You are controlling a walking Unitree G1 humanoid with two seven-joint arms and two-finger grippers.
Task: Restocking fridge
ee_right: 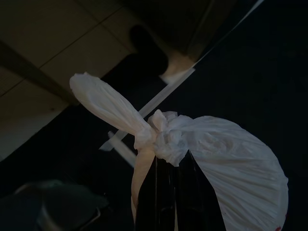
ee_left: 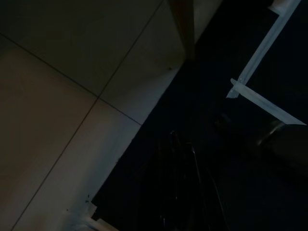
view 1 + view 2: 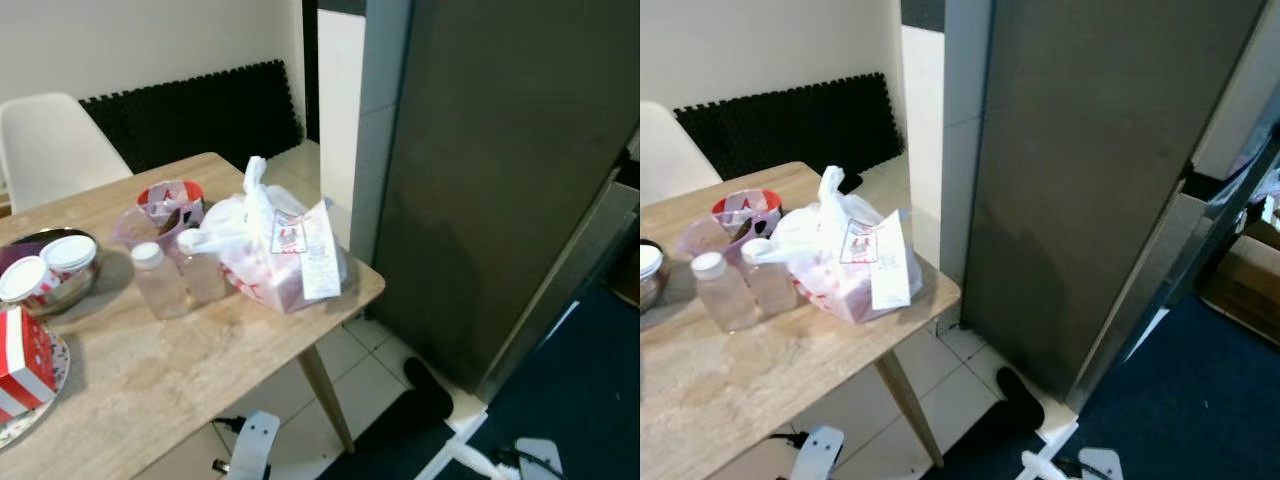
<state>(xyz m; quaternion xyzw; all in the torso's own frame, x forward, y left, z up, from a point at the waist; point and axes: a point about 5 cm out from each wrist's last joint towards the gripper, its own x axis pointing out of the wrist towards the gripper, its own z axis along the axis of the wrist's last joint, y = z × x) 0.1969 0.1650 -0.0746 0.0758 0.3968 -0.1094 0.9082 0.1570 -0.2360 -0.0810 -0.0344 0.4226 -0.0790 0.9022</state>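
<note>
1. Pale tiled floor (image 3: 375,375) meets a dark blue mat (image 3: 570,420) in front of a tall grey fridge (image 3: 500,170), whose door is shut.
2. Left of the fridge stands a wooden worktop (image 3: 180,370), with a white chair (image 3: 50,145) and black foam matting (image 3: 200,110) against the wall behind it.
3. Near the worktop's right corner, the one closest to the fridge, lies a knotted white plastic bag (image 3: 265,245) with a paper receipt (image 3: 320,250) stuck to its side.
4. Just beside that bag, toward the worktop's middle, stand two small clear bottles (image 3: 160,282) with white caps, and behind them a red-and-white cup (image 3: 172,203).
5. By the left edge sit a metal bowl (image 3: 75,290) holding white-lidded tubs, and a red-striped carton (image 3: 25,365) on a plate.
6. In the right wrist view the right gripper (image 1: 168,173) is clamped just under the knot of a second tied white bag (image 1: 226,159), which hangs over the dark mat.
7. The left wrist view is very dark; the left gripper (image 2: 185,192) is faintly visible over the mat beside the tiles, and I cannot tell how it stands.
</note>
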